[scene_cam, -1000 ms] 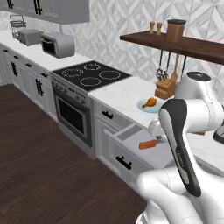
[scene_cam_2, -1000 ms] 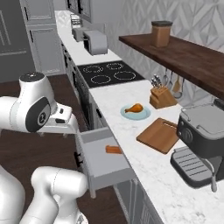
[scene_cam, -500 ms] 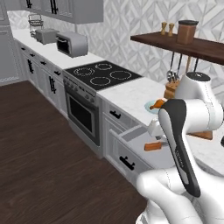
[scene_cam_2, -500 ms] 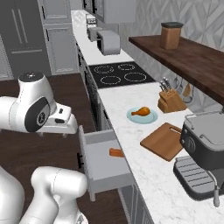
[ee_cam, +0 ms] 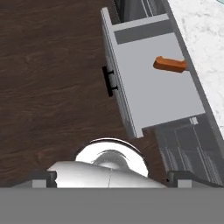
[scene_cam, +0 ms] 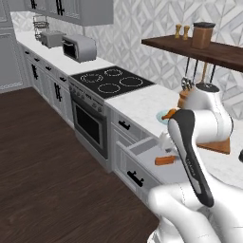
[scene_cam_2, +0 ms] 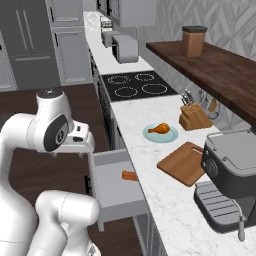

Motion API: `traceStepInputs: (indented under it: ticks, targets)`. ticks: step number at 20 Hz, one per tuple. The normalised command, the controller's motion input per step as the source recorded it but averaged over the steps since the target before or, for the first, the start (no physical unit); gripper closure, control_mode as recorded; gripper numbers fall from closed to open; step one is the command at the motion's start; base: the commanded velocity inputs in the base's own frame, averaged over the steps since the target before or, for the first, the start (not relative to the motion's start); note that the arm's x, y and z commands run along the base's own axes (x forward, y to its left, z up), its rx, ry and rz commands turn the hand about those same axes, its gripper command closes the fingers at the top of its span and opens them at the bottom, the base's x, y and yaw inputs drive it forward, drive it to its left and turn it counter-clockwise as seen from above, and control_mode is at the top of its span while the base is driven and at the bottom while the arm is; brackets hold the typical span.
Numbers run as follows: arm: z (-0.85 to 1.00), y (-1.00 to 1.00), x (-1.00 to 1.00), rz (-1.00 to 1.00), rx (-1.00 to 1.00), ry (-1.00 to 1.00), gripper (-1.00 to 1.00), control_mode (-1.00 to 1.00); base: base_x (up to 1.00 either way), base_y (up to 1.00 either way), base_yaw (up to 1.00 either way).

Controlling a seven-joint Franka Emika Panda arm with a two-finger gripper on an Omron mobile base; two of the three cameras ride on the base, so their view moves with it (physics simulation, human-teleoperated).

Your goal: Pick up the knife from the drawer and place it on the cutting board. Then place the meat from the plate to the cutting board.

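Jaws well apart from knife [ee_cam: 169, 64] — inside open drawer [ee_cam: 148, 100].

The knife [ee_cam: 170, 65] lies in the open drawer [ee_cam: 153, 87], its blade tucked under the bench [ee_cam: 205, 39] edge, so just the handle shows. In the left base view, the arm covers most of the plate [scene_cam: 160, 117] and cutting board [scene_cam: 216, 145].

stove [scene_cam_2: 135, 84] | knife block [scene_cam_2: 194, 117] | coffee machine [scene_cam_2: 231, 167] | toaster [scene_cam: 79, 47]
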Motion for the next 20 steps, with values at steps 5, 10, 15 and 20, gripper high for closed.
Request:
traceStepInputs:
  ticks: [5,10,15,20]
  targets:
    - [-0.66,0.0,0.73,0.03,0.0,0.0,-1.0,-1.0,0.0,0.0,0.0]
    - [-0.56,0.0,0.46,0.0,0.0,0.0,-1.0,-1.0,0.0,0.0,0.0]
    - [-0.58,0.04,0.36,0.0,0.0,-0.01,-1.0,-1.0,0.0,0.0,0.0]
    - [-0.51,0.03,0.39,0.0,0.0,-0.09,-1.0,-1.0,0.0,0.0,0.0]
